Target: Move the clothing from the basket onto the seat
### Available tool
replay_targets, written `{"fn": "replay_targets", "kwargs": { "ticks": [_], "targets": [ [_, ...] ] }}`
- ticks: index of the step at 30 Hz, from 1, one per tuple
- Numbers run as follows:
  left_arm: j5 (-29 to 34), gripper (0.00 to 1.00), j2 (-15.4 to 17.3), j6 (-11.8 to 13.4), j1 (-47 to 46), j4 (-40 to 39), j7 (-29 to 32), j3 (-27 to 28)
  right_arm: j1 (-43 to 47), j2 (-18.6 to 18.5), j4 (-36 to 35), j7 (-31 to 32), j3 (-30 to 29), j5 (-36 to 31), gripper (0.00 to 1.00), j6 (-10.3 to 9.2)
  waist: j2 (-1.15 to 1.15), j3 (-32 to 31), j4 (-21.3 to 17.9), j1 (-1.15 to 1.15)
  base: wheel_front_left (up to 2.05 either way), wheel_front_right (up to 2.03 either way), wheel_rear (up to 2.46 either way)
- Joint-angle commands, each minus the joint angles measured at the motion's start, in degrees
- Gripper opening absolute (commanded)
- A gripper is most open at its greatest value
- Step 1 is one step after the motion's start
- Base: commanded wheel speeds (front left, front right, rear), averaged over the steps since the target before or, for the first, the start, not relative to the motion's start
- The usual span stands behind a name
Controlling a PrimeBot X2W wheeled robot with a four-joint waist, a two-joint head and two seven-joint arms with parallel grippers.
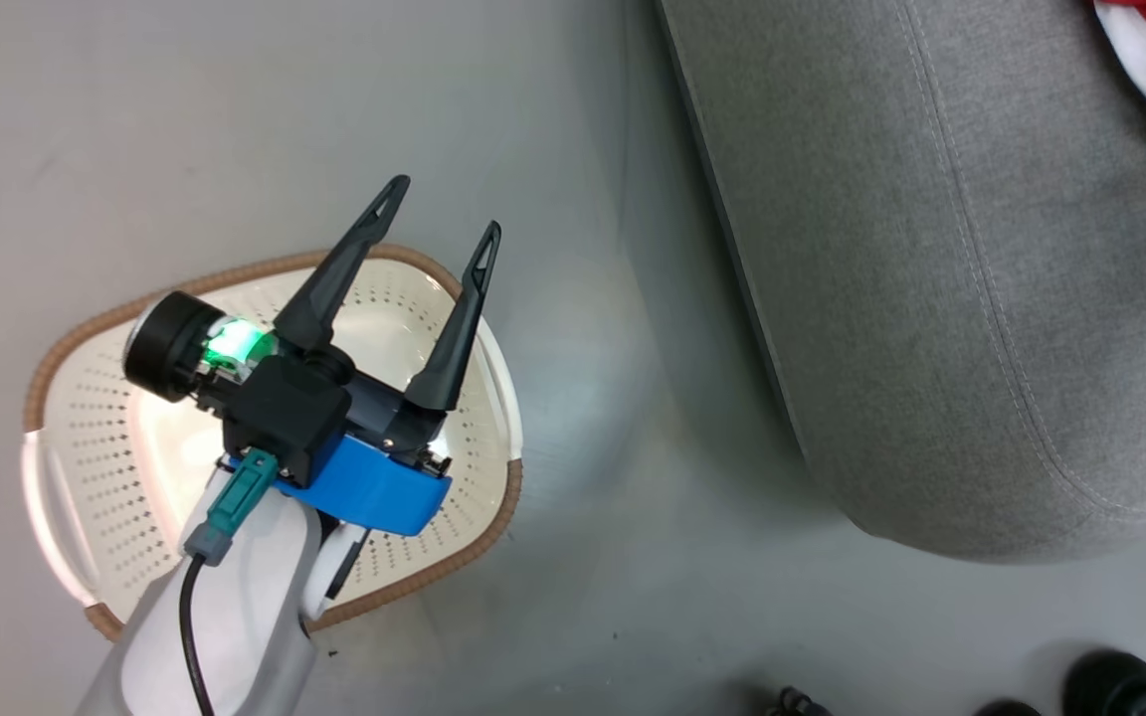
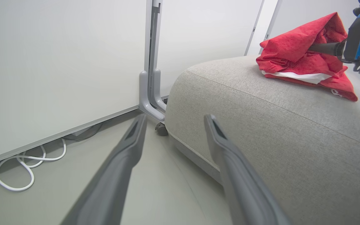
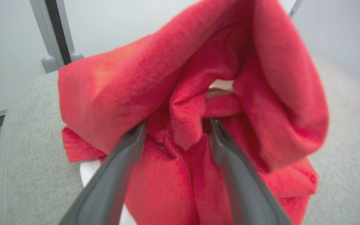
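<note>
1. Location: the clothing [image 2: 295,53] lies as a bunched red heap with white trim on top of the seat [image 2: 261,131], near one rounded end and clear of the edge. I cannot tell one garment from another within the heap.
2. Basket [image 1: 66,338]: it stands on the floor beside the seat. No fabric shows on its visible floor and walls, though the forearm covers part of it.
3. Right gripper [image 3: 178,123]: the fingers are spread wide. A loose fold hangs between them and cloth arches over the tips, but nothing is pinched.
4. Left gripper [image 1: 446,207]: it is fully spread and empty, poised above the basket.
5. Step in hand, as judged: letting go and backing the right gripper out of the heap.
6. Recommended practice: hold the fingers wide and draw straight back along their own line. The draped fold may snag a tip and drag the heap towards the edge.
7. Orientation: in the left wrist view the long axis runs across the cushion top, from a raised peak down to a flat trailing corner. The peak points upward. No collar or hem direction can be made out.
</note>
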Motion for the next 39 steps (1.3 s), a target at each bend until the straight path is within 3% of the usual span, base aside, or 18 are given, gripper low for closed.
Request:
{"fn": "replay_targets", "kwargs": {
  "ticks": [1, 10, 19, 29, 39],
  "targets": [
    [-0.6, 1.00, -1.0, 0.0, 0.7, 0.6, -0.3, 0.3, 1.8, 0.2, -0.6, -0.4, 0.6, 1.2, 1.00, 0.01, 0.00, -2.8, 1.7, 0.00, 0.00, 0.00, 0.00],
    [-1.9, 1.00, -5.1, -0.1, 4.1, 3.0, -0.3, 2.2, 9.5, -1.8, -3.0, -0.4, 4.4, 3.2, 1.00, 0.01, 0.00, -11.5, 5.6, 0.00, 0.00, 0.00, 0.00],
    [-4.6, 1.00, -9.3, -0.1, 11.8, 6.9, -0.3, 7.6, 22.0, -0.9, -12.2, -0.4, 10.4, 7.0, 1.00, 0.01, 0.00, -23.7, 9.0, 0.00, 0.00, 0.00, 0.00],
    [-5.6, 1.00, -10.9, -0.1, 18.9, 9.2, -0.3, 12.4, 36.6, 2.6, -26.4, 2.9, 16.1, 7.3, 1.00, 0.01, 0.00, -33.0, 11.7, 0.00, 0.00, 0.00, 0.00],
    [-4.5, 1.00, -11.9, -0.1, 23.8, 10.6, -0.3, 17.6, 48.5, 6.8, -39.1, 8.0, 18.4, 7.6, 1.00, 0.01, 0.00, -37.9, 15.5, 0.00, 0.00, 0.00, 0.00]
  ]
}}
